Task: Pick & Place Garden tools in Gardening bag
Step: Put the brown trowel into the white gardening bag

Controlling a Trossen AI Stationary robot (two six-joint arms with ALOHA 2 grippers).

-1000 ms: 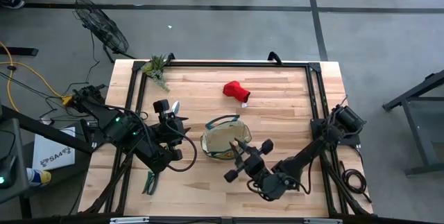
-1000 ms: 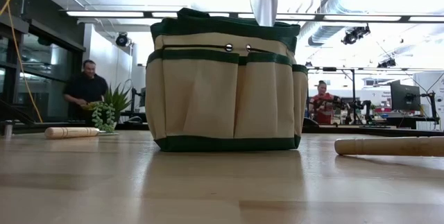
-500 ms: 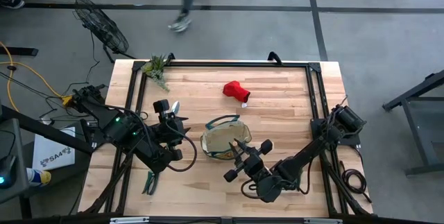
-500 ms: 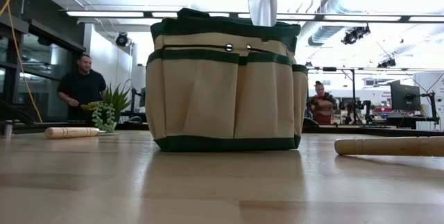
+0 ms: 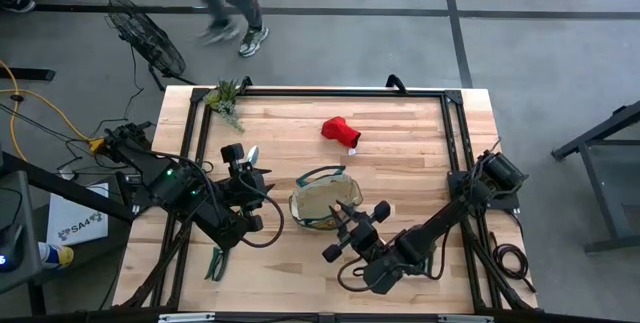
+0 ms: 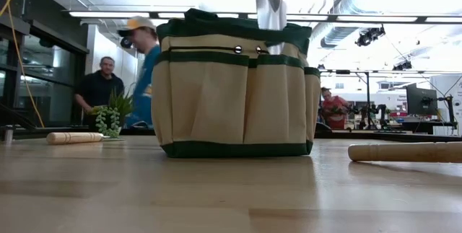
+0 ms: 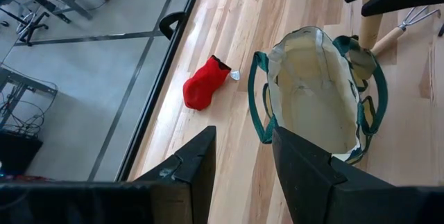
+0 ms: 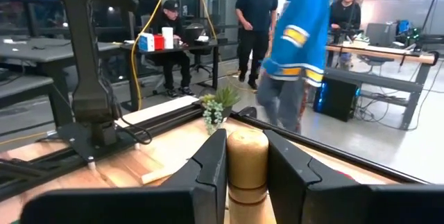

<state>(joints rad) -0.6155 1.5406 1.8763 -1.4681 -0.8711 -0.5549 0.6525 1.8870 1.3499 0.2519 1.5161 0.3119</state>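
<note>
Lower now: trowel [image 6: 271,11] blade has sunk toward the bag [image 5: 322,199] rim, blade down, wooden handle up, long axis upright. Right gripper [image 8: 247,156] is clamped on the handle, just above the bag's near edge. Left gripper [image 7: 242,156], fingers apart and empty, hovers left of the bag. Glove [image 5: 339,132] lies behind the bag; rake [image 7: 401,28] beside it.
</note>
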